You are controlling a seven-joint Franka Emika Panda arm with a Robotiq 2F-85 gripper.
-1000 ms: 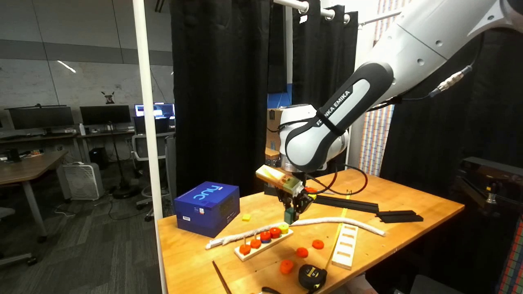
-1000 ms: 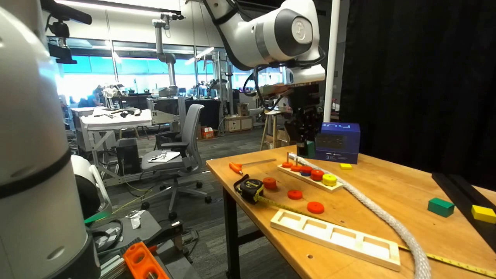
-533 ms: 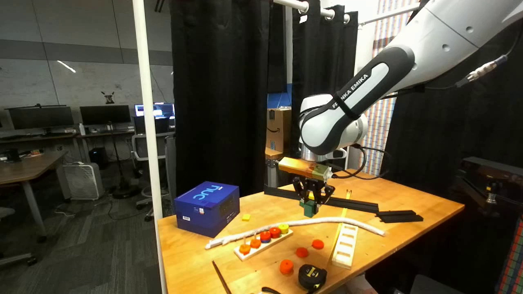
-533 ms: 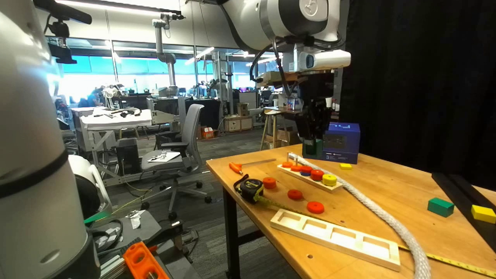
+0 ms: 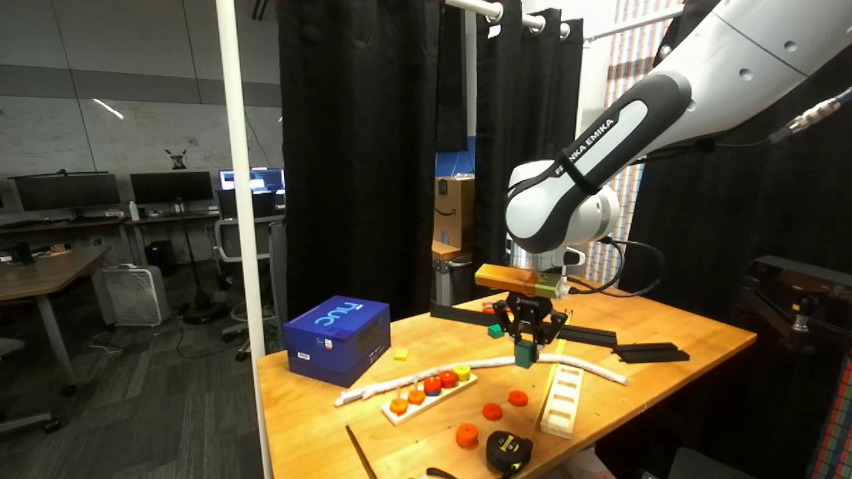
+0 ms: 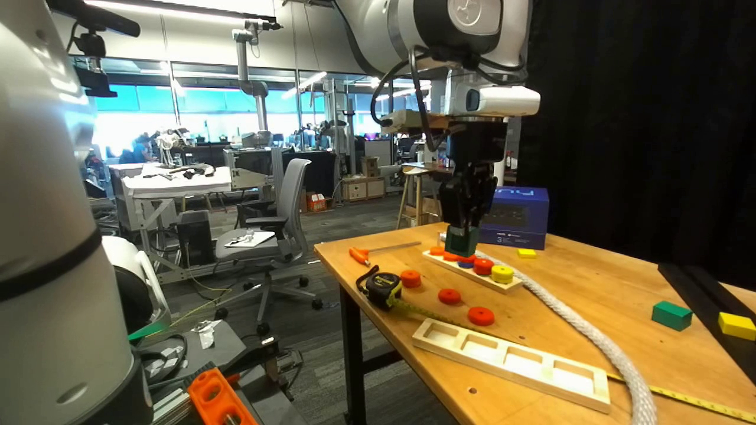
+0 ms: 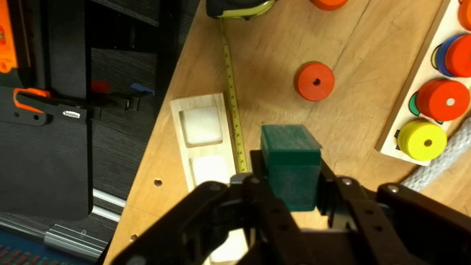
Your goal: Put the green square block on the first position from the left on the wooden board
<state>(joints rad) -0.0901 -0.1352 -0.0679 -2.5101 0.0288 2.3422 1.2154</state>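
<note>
The green square block [image 5: 525, 355] is held in the air between the fingers of my gripper [image 7: 290, 163], which is shut on it. It also shows in an exterior view [image 6: 462, 242] and in the wrist view [image 7: 293, 184]. The pale wooden board [image 6: 508, 372] with several square recesses lies on the table near its edge. All its visible recesses are empty. It shows in an exterior view [image 5: 556, 432] to the right of the held block and lower. In the wrist view the board [image 7: 208, 150] is left of the block, partly hidden by my gripper.
A peg board [image 5: 406, 416] with coloured discs, loose red-orange discs [image 6: 481, 316], a tape measure [image 5: 508, 451] with its tape out and a white rope [image 6: 582, 319] lie around. A second green block [image 6: 671, 316], yellow blocks [image 6: 737, 326] and a blue box [image 5: 338, 340] stand farther off.
The arm has carried the green block rightward, past the rope and toward the recessed board, as seen in an exterior view. The gripper went from tilted to nearly upright. The grip is unchanged.
</note>
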